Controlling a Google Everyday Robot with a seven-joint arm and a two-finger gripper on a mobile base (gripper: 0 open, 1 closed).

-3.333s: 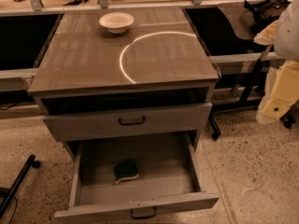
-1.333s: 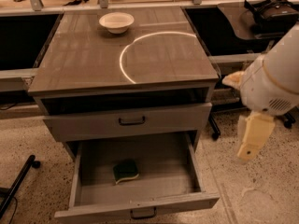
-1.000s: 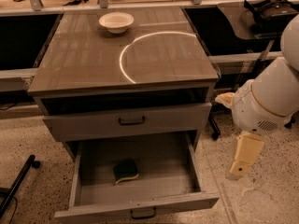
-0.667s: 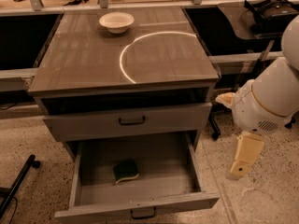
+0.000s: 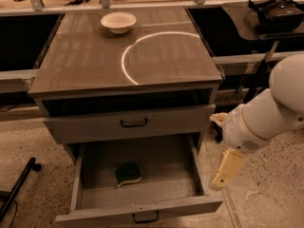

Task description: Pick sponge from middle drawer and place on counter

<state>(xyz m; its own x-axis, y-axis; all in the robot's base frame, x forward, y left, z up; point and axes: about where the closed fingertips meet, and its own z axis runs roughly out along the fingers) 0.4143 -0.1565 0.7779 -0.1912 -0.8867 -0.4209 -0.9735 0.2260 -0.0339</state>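
The sponge (image 5: 127,173), dark green over pale yellow, lies flat on the floor of the middle drawer (image 5: 142,212), which is pulled fully open. The counter (image 5: 90,61) is the glossy grey-brown cabinet top with a white arc (image 5: 124,63) across it. My gripper (image 5: 224,172) hangs pointing down from the white arm (image 5: 266,113), just right of the open drawer's right wall and above floor level. It is empty and well to the right of the sponge.
A white bowl (image 5: 118,21) stands at the back of the counter. The upper drawer (image 5: 133,122) is closed. A dark side table with a headset (image 5: 275,11) stands at the back right. A black leg (image 5: 16,189) lies on the floor at the left.
The arm has swung in from the right edge, down and leftward, bringing the gripper close beside the open drawer's right wall. The sponge and the drawers have not moved.
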